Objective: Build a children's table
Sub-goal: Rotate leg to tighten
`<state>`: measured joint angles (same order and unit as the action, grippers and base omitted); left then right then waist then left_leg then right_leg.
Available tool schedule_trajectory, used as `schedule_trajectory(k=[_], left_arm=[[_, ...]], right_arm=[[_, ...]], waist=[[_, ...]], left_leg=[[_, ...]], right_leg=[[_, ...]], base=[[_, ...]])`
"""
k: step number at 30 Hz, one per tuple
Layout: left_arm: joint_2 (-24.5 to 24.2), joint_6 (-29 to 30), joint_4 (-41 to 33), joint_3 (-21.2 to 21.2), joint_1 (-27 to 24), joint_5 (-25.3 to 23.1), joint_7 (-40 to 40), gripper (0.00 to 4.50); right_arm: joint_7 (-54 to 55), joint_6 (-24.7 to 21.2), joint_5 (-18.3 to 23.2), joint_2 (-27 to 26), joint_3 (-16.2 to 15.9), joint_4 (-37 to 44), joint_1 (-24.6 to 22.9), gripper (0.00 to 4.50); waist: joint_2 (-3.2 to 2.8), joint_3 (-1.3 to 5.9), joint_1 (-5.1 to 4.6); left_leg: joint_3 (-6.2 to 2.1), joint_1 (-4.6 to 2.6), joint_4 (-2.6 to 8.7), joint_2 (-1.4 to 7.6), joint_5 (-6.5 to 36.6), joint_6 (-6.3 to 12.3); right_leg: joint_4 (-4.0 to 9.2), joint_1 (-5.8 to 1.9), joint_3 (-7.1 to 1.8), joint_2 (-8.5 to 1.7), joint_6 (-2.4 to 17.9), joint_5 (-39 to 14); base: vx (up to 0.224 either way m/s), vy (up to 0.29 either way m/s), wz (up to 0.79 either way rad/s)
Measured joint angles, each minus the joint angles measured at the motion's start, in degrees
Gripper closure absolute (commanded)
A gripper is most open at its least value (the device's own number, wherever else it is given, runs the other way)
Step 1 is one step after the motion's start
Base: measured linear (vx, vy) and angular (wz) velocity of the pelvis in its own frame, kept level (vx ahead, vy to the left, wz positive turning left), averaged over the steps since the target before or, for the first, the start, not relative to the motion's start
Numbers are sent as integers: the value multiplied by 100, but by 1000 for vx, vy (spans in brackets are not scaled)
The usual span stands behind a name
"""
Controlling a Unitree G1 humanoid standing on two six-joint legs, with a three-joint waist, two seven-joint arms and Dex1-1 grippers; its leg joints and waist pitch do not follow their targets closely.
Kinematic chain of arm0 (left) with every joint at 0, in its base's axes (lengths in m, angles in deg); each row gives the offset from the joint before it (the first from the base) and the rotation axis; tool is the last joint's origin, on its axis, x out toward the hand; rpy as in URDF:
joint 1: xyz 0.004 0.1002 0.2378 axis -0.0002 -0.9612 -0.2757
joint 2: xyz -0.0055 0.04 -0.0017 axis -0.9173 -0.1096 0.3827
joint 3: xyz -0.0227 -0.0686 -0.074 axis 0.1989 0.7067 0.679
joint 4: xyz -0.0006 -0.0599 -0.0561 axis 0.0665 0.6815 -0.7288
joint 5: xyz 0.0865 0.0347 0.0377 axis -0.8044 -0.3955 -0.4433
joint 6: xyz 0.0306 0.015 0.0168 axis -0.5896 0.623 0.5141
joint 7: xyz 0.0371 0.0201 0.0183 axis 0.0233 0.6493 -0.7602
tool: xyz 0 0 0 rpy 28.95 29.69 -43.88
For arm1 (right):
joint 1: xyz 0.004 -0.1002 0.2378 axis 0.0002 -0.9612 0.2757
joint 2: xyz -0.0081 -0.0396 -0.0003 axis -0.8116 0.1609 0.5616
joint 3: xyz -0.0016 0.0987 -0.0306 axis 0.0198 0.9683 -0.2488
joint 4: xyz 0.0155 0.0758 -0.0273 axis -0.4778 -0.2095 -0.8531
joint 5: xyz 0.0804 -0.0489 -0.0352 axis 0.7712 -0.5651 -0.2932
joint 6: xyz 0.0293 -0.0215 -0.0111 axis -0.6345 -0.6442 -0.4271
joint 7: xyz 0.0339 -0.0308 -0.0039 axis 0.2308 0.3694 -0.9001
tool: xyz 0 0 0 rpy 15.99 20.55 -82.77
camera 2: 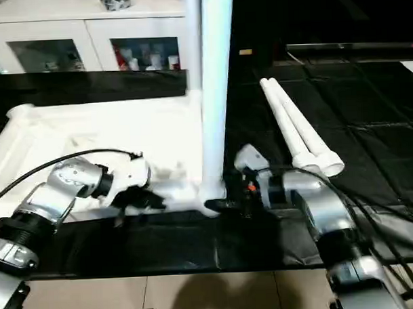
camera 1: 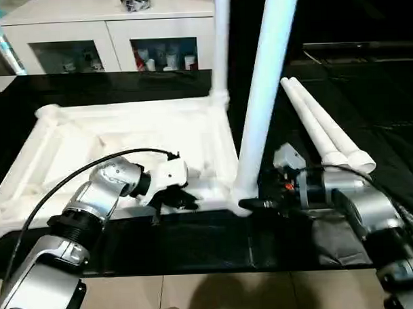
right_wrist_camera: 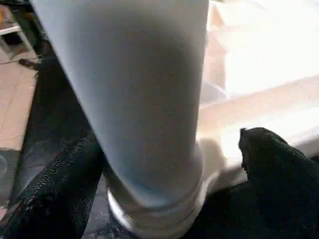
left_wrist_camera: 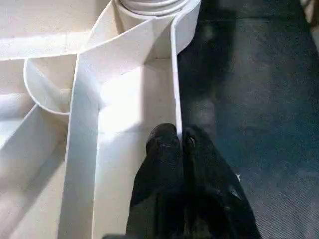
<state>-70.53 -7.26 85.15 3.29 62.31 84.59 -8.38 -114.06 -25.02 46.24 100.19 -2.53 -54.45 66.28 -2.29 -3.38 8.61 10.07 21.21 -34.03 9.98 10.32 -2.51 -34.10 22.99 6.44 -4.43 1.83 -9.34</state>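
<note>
Table top (camera 1: 124, 140) lies upside down on the black desk (camera 1: 367, 101), ribbed underside up, left of centre. Two legs already stand in its right-hand corners: far leg (camera 1: 222, 39) and near leg (camera 1: 262, 91), both upright, long axis vertical.

Two spare legs (camera 1: 324, 133) lie side by side on the desk to the right, touching each other, long axes running from far-left to near-right, thick ends nearest the robot.

Right claw (right_wrist_camera: 169, 164) stands wide, a finger either side of the near leg's base, not gripping. Left claw (left_wrist_camera: 182, 149) is pinched shut on the thin near rim of the table top, close to that corner.

Judgement: the spare legs lie right of and beyond the right claw, so the right arm is nearer; the two left sockets are unfilled.
</note>
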Motion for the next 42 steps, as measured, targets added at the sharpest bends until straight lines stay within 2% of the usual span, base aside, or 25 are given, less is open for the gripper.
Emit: schedule_trajectory(k=[4, 6, 10, 11, 16, 22, 29, 31, 34, 38, 42], left_arm=[[-15, -116, 2, -15, 0, -1, 113, 450], [-15, -133, 2, -24, 0, -2, 140, 450], [-14, -183, 47, -25, 5, 1, 154, 450], [-14, -194, 56, -24, 5, 1, 154, 450], [-14, -231, 65, -23, 6, 1, 157, 450], [-14, -249, 114, -18, 16, 5, 195, 450], [17, -41, 131, 15, 26, 16, 170, 450], [74, 106, 192, 61, 47, 33, 92, 450], [370, 657, 335, 273, 116, 33, -567, 450], [759, 1295, 358, 445, 200, -43, -1448, 450], [1114, 1906, 346, 636, 273, -40, -2108, 450]], right_arm=[[-194, 33, -7, 20, -169, -1, 11, 5], [-229, 62, -29, 19, -206, -5, 11, 38], [-369, 92, -54, 19, -265, -63, 11, 57], [-386, 93, -59, 19, -289, -69, 11, 80], [-402, 95, -56, 19, -321, -69, 11, 112], [-453, 67, -43, 19, -320, -69, 11, 170], [-409, -78, 2, -15, -290, -49, -12, 180], [-294, -127, 5, -71, -189, -43, -71, 181], [642, -216, -44, -409, 112, -110, -161, 181], [2200, -369, -84, -962, 625, -354, -109, 181], [3257, -476, -182, -1337, 864, -630, 140, 182]], waist=[[0, 0, 3], [0, 0, 5], [1, 0, 3], [0, 0, 3], [1, 1, 4], [3, 1, 2], [3, 1, 4], [2, 2, 5], [5, 5, -27], [7, 6, -158], [9, 8, -262]], left_leg=[[0, 1, -1, -1, 0, 0], [0, 1, -1, -1, 0, 0], [0, 1, -3, -1, 0, 0], [0, 1, -3, -1, 0, 0], [0, 1, -3, -1, 0, 0], [0, 1, -3, -1, 0, 0], [0, -4, -3, -1, 0, 0], [0, -11, -6, 0, -1, 0], [0, -20, -21, 3, -4, -2], [0, -22, -39, 2, -6, -3], [0, -23, -40, 1, -6, -2]], right_leg=[[1, 0, 0, 0, 2, 1], [-1, 0, 0, 0, 1, 0], [0, 0, 0, 0, 0, 0], [0, 0, 0, 0, -1, 0], [-1, 0, 0, 0, -1, 0], [-1, 0, 0, 0, -1, 0], [-2, -5, 0, 0, -1, 0], [-4, -12, 0, 0, -1, 0], [-10, -21, -1, 0, -3, -1], [2, -25, -2, -2, -7, -3], [1, -27, -5, -2, -7, -2]], base=[[0, 0, 0], [0, 0, 0], [0, 0, 0], [0, 0, 0], [0, 0, 0], [0, 0, 0], [0, 0, 0], [0, 0, 0], [0, 0, 0], [0, 0, 0], [0, 0, 0]])
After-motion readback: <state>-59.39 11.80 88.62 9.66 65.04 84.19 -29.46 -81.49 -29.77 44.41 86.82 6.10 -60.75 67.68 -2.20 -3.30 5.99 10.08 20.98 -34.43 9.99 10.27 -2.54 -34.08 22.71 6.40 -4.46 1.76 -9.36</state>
